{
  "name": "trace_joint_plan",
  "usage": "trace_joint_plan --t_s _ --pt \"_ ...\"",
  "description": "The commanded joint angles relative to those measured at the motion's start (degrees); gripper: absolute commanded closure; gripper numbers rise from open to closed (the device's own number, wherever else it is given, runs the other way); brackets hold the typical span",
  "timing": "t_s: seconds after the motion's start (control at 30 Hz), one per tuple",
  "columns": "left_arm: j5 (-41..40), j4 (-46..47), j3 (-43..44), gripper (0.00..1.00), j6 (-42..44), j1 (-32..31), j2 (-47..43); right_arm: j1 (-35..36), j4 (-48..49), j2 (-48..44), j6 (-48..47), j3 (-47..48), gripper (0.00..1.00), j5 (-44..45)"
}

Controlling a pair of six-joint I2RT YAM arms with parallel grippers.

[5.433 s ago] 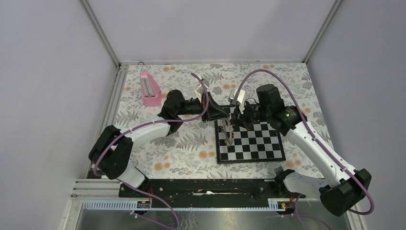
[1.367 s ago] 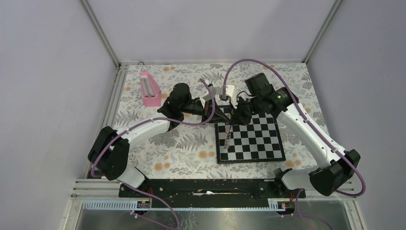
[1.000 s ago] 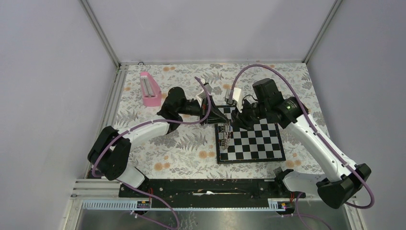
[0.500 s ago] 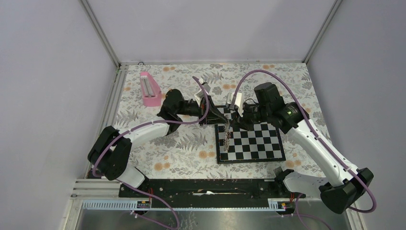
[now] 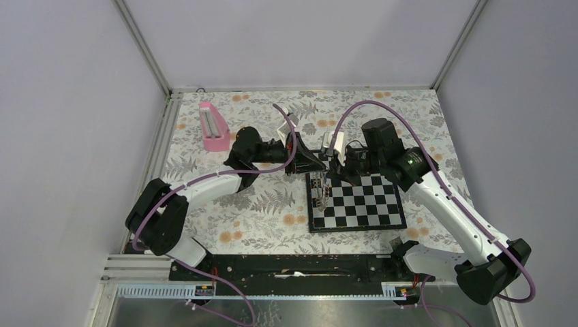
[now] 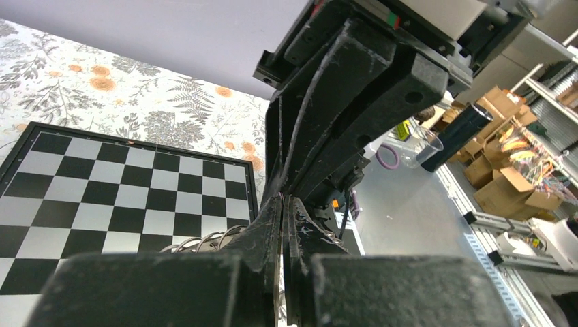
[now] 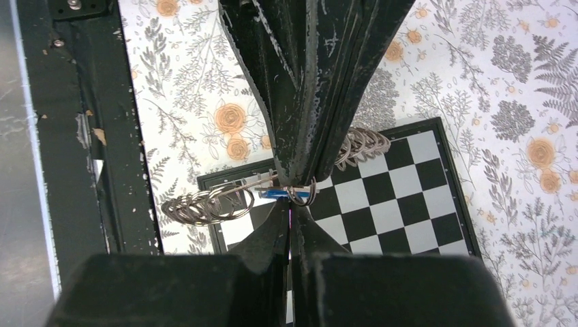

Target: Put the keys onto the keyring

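The left jaws are shut tight. The thin wire of the keyring (image 7: 204, 204) runs right through their tips, so they pinch it. The right jaws are shut too, tip to tip with the left ones, but I cannot tell what they pinch. The one key (image 7: 275, 193), with a blue head, sits just beside those tips, by a small round loop (image 7: 304, 198). The one keyring is grey metal, coiled like a spring. It hangs over the left side of the chessboard (image 5: 361, 204). This flat black-and-white board lies right of the middle of the bench (image 5: 259, 218). Flowered cloth spreads wide to its left. One pink box (image 5: 213, 127) stands near the far left corner, well apart.
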Motion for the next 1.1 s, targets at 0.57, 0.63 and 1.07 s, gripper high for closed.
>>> trace_joint_plan --t_s 0.57,0.63,1.07 --pt "-1.52 11.11 -0.54 1.00 -3.01 0.94 0.99 -0.45 6.37 -4.05 5.84 -2.55 0.61 6.39" --pt "0.76 13.34 -0.77 1.00 -2.57 1.01 0.96 -1.66 6.57 -5.03 6.54 -2.56 0.60 4.98" --pt "4.59 11.79 -0.07 1.00 0.40 0.91 1.45 -3.97 5.54 -2.76 8.85 0.45 0.64 -8.60"
